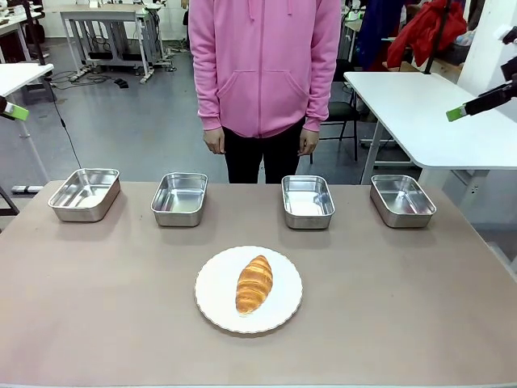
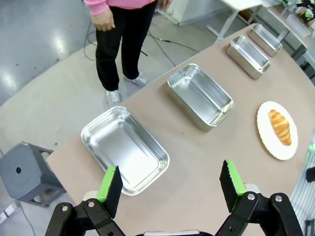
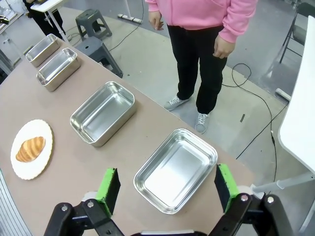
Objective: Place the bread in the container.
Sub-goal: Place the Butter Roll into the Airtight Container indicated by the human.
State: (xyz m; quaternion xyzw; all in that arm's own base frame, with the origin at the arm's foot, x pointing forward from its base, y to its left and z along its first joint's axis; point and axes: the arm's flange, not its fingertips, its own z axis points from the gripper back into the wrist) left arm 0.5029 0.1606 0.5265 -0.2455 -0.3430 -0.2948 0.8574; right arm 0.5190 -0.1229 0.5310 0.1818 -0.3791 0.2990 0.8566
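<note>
while both jaws gape, bread [image 1: 254, 284] sits on plate [image 1: 212, 295], far frm them.

Four pans are set in a row along the far side of the desk [image 1: 97, 315]: the leftmost container [image 1: 84, 194], the second container [image 1: 179, 198], the third container [image 1: 308, 201] and the rightmost container [image 1: 402, 200], with a person [image 1: 262, 73] placed behind them (beyond the far edge, opposite the two middle ones). Nearer the robot, before the gap between the second and third, a plate [image 1: 214, 295] is laid with the bread [image 1: 254, 284] on it. The left hand [image 2: 170, 169] is held raised off the desk's left end, the right hand [image 3: 166, 171] off its right end.
</note>
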